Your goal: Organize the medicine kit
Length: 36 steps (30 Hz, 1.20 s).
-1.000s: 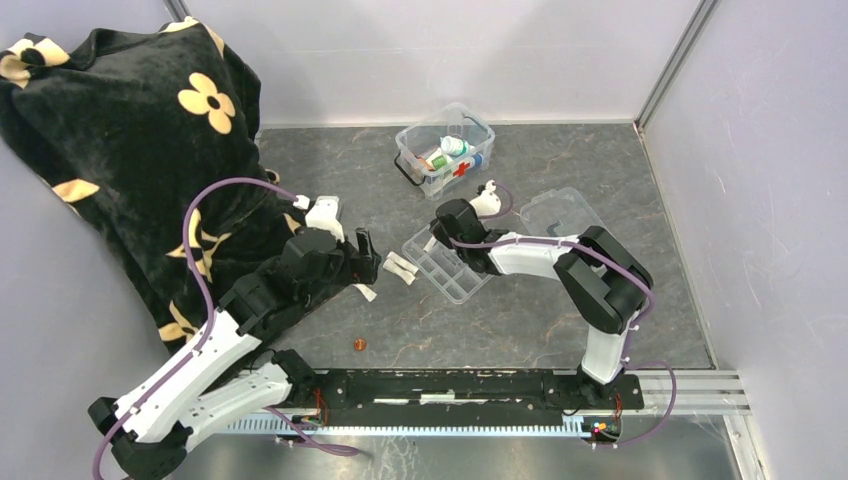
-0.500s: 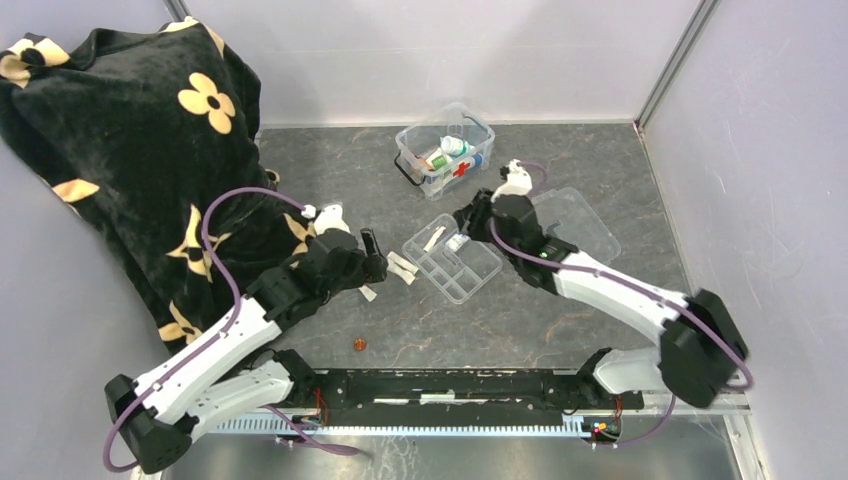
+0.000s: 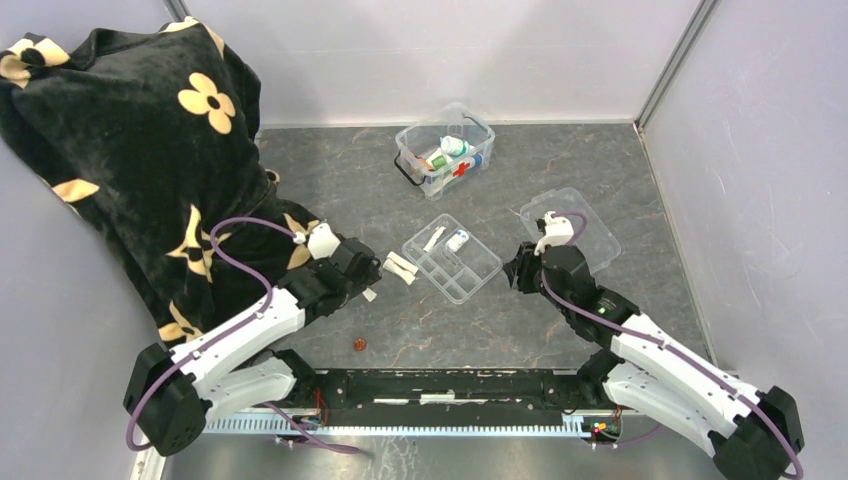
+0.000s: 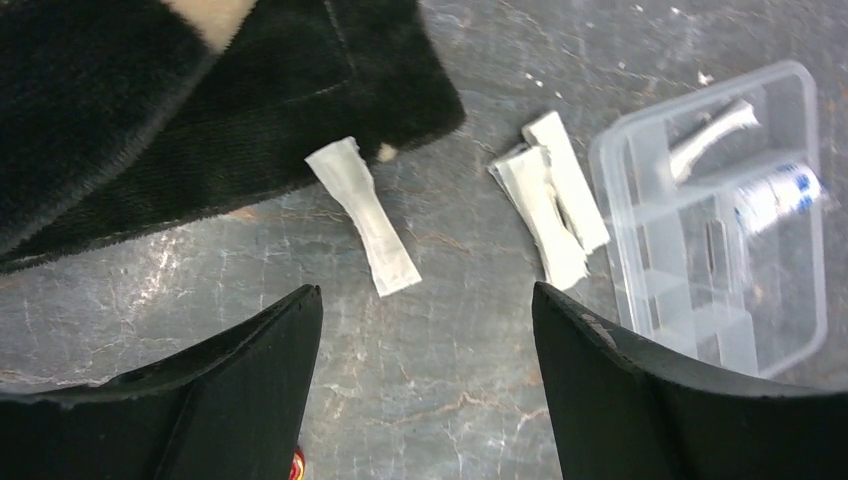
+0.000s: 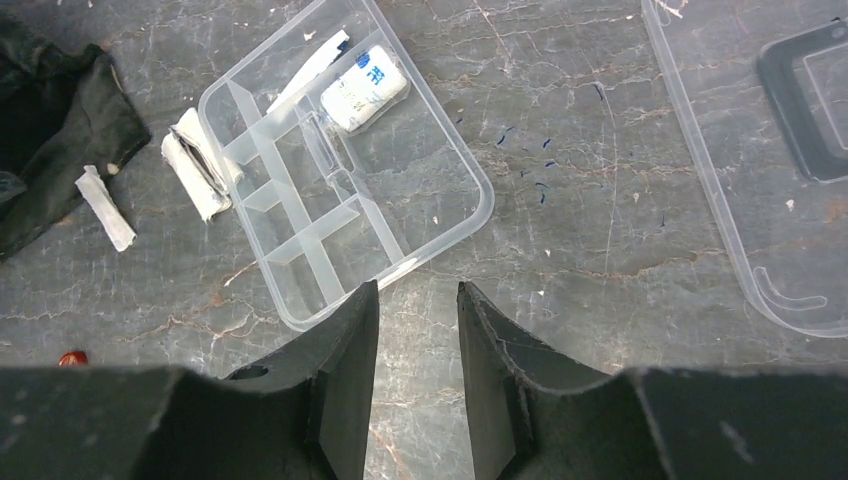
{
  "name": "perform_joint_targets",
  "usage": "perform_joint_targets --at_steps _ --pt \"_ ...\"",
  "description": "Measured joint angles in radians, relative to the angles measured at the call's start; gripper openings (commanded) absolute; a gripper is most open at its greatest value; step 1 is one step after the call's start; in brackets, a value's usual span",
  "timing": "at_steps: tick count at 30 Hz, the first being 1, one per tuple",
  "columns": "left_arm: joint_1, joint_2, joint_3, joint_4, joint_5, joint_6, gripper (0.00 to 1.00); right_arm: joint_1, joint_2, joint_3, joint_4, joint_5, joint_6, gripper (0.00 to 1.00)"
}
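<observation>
Well, we are only getting started, we are guessing. The medicine kit [image 3: 445,150] is sitting on the surface [image 3: 350,190] beyond the tray [image 3: 470,278], close to it, with its top off and a few bottles [image 3: 452,148] lying inside. Two things are already lying in the tray: a little white roll [image 5: 364,89] and a thin white stick [image 5: 312,60]. Two white packets [image 4: 548,200] are lying just beside the tray on its left, and one more packet [image 4: 362,215] is lying further left, by the black blanket [image 3: 130,130]. Those are waiting to be put away. We are holding our left gripper [image 4: 425,320] wide apart and empty over the packets. Our right gripper [image 5: 415,310] is hovering just right of the tray, only a little apart, holding nothing.
</observation>
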Motion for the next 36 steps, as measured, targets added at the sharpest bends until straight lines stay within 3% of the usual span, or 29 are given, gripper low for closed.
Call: perform_joint_targets --at_steps 12,22,34,36 --pt "0.043 0.229 -0.047 0.087 -0.006 -0.153 0.77 0.0 -0.06 -0.014 -0.081 -0.01 -0.025 0.41" --pt "0.084 0.291 -0.047 0.155 -0.004 -0.189 0.68 0.0 -0.061 -0.015 -0.104 -0.014 -0.03 0.41" --pt "0.087 0.343 -0.049 0.196 0.001 -0.192 0.47 0.0 -0.077 -0.035 -0.107 -0.013 -0.03 0.41" --pt "0.087 0.346 -0.049 0.201 0.002 -0.192 0.39 0.0 -0.079 -0.036 -0.107 -0.013 -0.03 0.42"
